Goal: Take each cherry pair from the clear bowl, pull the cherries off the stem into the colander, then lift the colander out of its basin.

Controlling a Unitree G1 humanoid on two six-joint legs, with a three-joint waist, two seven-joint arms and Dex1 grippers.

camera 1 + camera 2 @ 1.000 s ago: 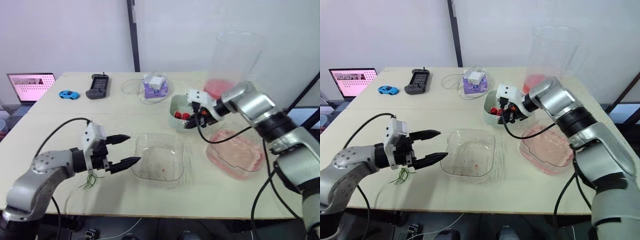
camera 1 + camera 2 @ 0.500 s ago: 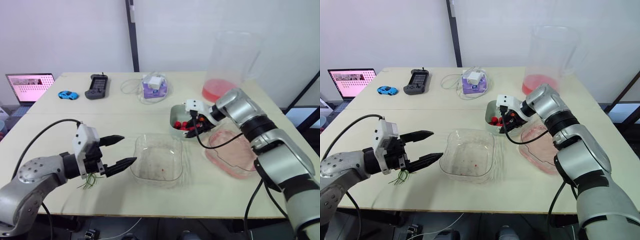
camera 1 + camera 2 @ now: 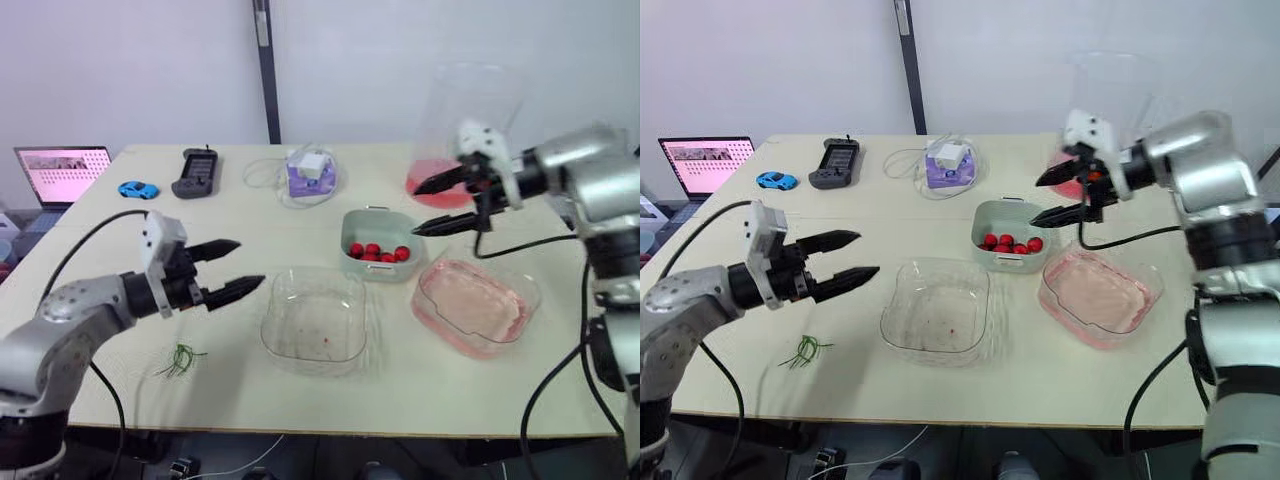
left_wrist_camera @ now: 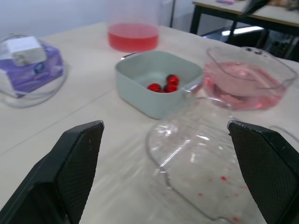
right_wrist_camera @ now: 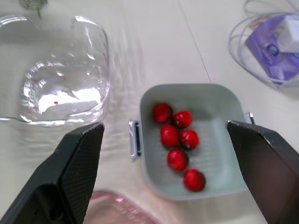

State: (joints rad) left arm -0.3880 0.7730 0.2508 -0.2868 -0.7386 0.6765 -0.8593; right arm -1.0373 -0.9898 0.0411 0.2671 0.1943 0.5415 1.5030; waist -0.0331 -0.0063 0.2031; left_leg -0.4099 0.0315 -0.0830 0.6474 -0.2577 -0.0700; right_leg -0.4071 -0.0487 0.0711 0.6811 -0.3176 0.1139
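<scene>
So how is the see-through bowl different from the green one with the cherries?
The clear bowl is see-through; the green colander is solid pale green. The clear bowl holds no cherries, just red specks; the colander holds six cherries. Both are squarish with rounded corners and sit on the table.

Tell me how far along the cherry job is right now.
Done: the clear bowl holds only red specks, six cherries lie in the colander, and stems lie on the table. In hand: nothing; the left end effector and right end effector hover open. Left: nothing, the colander is already set down and released.
</scene>
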